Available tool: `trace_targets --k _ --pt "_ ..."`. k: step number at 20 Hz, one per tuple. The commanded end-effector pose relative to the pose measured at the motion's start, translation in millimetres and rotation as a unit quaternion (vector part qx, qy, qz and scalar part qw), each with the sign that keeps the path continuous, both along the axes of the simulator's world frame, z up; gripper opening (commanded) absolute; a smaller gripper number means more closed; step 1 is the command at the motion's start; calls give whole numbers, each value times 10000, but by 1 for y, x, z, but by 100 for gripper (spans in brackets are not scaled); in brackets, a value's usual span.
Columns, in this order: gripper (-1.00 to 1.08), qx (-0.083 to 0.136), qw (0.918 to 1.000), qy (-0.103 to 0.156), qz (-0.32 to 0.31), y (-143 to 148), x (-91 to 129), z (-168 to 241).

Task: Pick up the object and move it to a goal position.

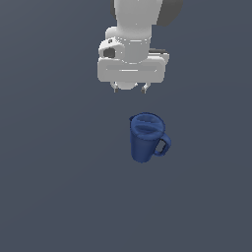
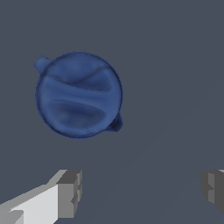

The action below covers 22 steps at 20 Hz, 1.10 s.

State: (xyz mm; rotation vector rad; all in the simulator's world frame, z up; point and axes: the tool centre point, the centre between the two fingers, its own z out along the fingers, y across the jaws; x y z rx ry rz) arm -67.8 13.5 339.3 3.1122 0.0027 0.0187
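We see the flat dark grey worktop (image 1: 54, 197), then the white robot arm's gripper (image 1: 130, 89) hanging above it, spread wide and empty; the dark blue tapered mug (image 1: 144, 140) stands upright at its 5 o'clock, handle toward 4 o'clock

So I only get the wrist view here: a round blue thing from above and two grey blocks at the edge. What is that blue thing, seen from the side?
Observer: It's a dark blue mug, standing upright on the worktop and narrowing toward its base.
Operator: And that little lump on its edge?
Observer: In the exterior view it's a loop handle, pointing to the exterior view's right.
Operator: Are those grey blocks touching the mug?
Observer: No. They're the fingertips of the pincer, which hangs open above the mug, clear of its rim.
Operator: What holds the pincer up?
Observer: A white arm coming down from the top of that view.
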Motion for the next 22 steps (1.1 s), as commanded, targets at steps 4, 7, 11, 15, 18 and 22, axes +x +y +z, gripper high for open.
trace_targets --k 4,7,11,15,18,22 --pt "100 0 10000 0 0 0 0 0" --pt "100 0 10000 0 0 0 0 0" --pt "28 0 10000 0 0 0 0 0" --pt "28 11 10000 23 -70 -4 0 -4" --pt "28 21 9999 38 -133 -7 0 -8" --pt "28 16 9999 44 -108 -6 1 -7"
